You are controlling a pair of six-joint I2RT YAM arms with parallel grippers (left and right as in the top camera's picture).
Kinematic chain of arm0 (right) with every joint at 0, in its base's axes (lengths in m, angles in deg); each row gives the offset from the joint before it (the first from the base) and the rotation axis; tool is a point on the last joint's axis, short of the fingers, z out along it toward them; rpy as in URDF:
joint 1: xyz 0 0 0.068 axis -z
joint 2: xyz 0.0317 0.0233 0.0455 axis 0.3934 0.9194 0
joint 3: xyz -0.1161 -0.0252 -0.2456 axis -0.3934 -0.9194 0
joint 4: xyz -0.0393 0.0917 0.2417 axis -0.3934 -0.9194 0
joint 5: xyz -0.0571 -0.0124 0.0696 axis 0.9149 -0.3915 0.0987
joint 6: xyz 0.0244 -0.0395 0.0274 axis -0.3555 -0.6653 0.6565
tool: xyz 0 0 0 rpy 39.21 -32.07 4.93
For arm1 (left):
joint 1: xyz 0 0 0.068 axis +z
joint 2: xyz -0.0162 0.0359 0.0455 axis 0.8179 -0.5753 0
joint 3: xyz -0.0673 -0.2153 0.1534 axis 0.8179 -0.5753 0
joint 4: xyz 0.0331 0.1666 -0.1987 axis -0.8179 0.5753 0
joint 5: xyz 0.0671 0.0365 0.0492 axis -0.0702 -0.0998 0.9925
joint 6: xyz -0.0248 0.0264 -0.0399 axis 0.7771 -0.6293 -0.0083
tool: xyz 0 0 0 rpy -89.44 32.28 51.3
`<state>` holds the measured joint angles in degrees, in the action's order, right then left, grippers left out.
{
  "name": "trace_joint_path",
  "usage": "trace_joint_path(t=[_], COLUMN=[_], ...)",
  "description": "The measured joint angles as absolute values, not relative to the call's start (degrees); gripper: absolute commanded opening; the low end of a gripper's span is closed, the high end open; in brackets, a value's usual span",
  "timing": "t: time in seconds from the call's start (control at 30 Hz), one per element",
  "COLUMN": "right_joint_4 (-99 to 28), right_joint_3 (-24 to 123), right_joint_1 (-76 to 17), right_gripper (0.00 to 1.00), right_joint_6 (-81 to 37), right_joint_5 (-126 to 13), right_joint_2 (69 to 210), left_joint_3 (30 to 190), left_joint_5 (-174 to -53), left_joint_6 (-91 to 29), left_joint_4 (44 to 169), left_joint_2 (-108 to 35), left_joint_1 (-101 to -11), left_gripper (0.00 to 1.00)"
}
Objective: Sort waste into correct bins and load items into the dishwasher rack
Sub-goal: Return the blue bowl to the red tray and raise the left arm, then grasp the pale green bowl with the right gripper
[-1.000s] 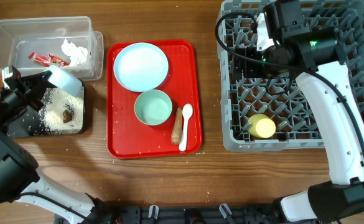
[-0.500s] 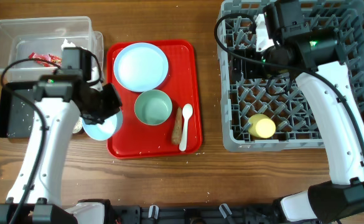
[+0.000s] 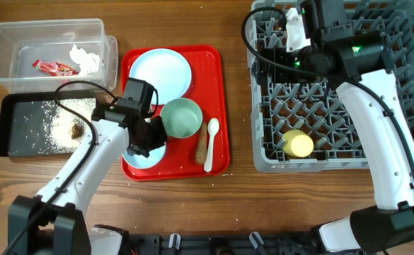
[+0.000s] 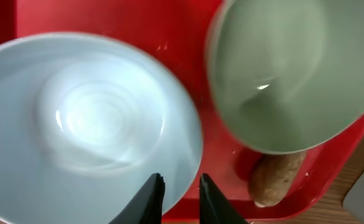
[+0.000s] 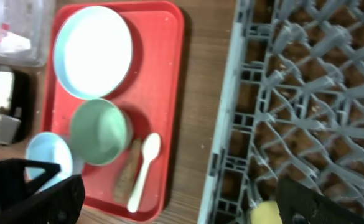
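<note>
Left gripper [image 4: 180, 200]: we read its fingers as drawn close together on the rim of the blue bowl [image 4: 88, 124]. In the left wrist view the rim runs between them.
Blue bowl: at the near left corner of the red tray [image 3: 219, 92], just beside the green bowl [image 3: 180, 118]. We cannot tell whether it rests on the tray or hangs just above it.
Right gripper [image 5: 178, 199]: spread wide and empty, over the far left corner of the dishwasher rack [image 3: 334, 163].
Way to the rack: we judge this to be the relation that matters. The rack lies to the right of the left gripper, well apart, with the width of the tray between them. The right arm is much nearer the rack, but the left one has the bowl.
In the path: the spoon [image 3: 210, 145] and carrot stick [image 3: 202, 142] lie side by side between bowl and rack, their long axes running near to far.
Bowl's axis: it is round, so it has none. We expect the rim grip to decide how it tilts.
In the rack: the yellow cup [image 3: 299, 144], near the front.
Also on the tray: the plate [image 3: 161, 74], at the far end.
Bins: the clear tub [image 3: 1, 42] holds the wrapper [image 3: 54, 67] and tissue [image 3: 86, 58]. The black tray [image 3: 12, 138] holds rice and a brown scrap [image 3: 76, 129].
</note>
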<state>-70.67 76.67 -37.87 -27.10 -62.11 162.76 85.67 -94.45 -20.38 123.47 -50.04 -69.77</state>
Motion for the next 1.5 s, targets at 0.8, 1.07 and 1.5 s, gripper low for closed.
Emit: trace_joint_path(t=[0.8,1.07,1.5], right_joint_4=[-58.1,-53.9,-59.3], right_joint_3=[76.5,76.5,76.5], right_joint_1=[-59.5,-59.6,-59.5], right_gripper=[0.56,0.09,0.04], right_joint_6=[-16.4,-14.9,-14.7], right_joint_5=[-55.2,-53.1,-50.0], right_joint_2=[189.6,195.6,188.1], left_joint_3=[103.0,103.0,103.0], left_joint_5=[-91.9,-87.2,-87.2], left_joint_6=[-22.0,-21.7,-21.6], left_joint_4=[126.2,126.1,126.1], left_joint_2=[-49.6,-49.6,-49.6], left_joint_1=[-51.9,-50.8,-50.8], left_gripper=[1.00,1.00,1.00])
